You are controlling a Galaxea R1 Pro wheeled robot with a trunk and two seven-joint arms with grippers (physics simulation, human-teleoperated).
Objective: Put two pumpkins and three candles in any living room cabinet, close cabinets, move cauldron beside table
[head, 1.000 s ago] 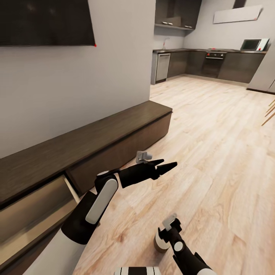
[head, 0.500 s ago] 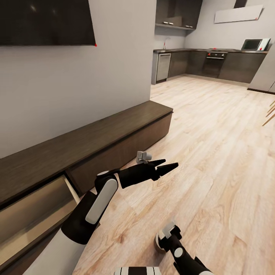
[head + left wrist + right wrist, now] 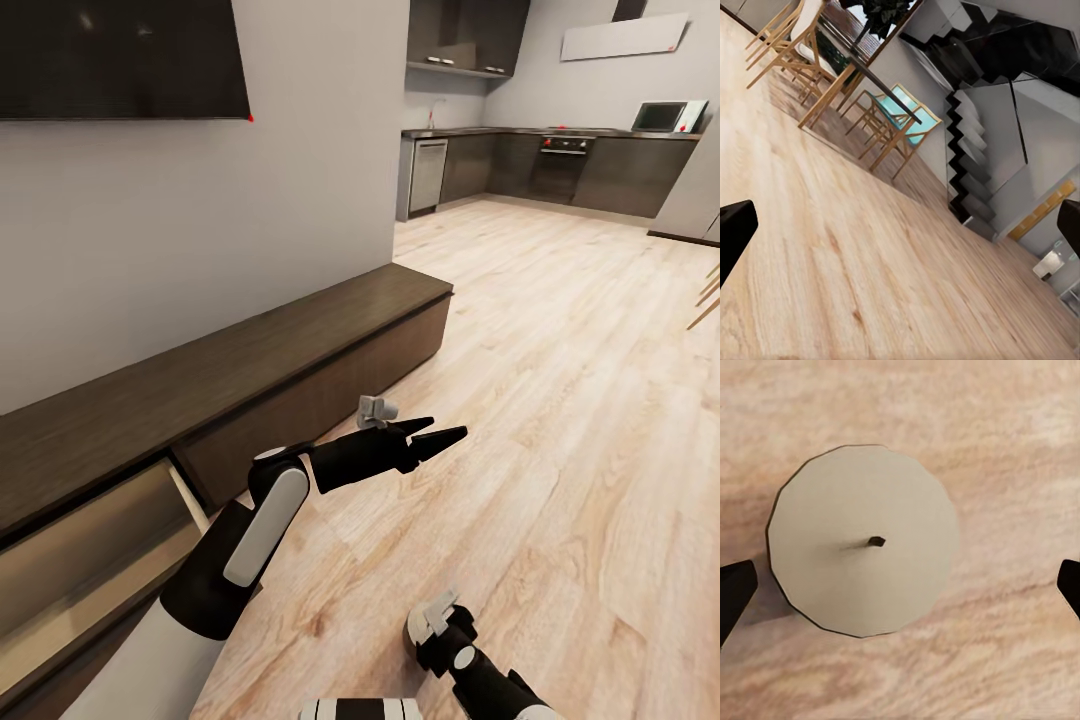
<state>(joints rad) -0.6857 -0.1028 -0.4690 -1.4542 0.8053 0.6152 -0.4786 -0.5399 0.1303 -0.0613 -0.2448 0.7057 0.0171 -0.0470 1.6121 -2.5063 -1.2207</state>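
1. Candle [image 3: 862, 540] upright on the wood floor [image 3: 560, 380], seen straight down its pale round top and small dark wick from the right wrist camera; placed off-centre between the two dark fingertips, nearer the left one, evidently lined up for a pick from above.
2. Right gripper [image 3: 900, 585] spread wide, one fingertip just beside the candle's edge and the other well apart from it; nothing held. In the head view, right gripper [image 3: 432, 628] low over the floor, covering the candle beneath it.
3. Left gripper [image 3: 432, 437] held out level over the floor, fingers parted and empty; judged parked clear of the right arm's work. Left wrist camera looking past both fingertips [image 3: 733, 232] toward a dining table [image 3: 847, 56] and wooden chairs [image 3: 896, 124].
4. Cabinet [image 3: 250, 380] long and dark along the wall under the television [image 3: 120, 55]; one drawer [image 3: 90, 550] pulled out, pale interior showing, probably left open to receive the candle.
5. Next move, as a judgement: descent around the candle and a centred close, since an off-centre squeeze could tip it.
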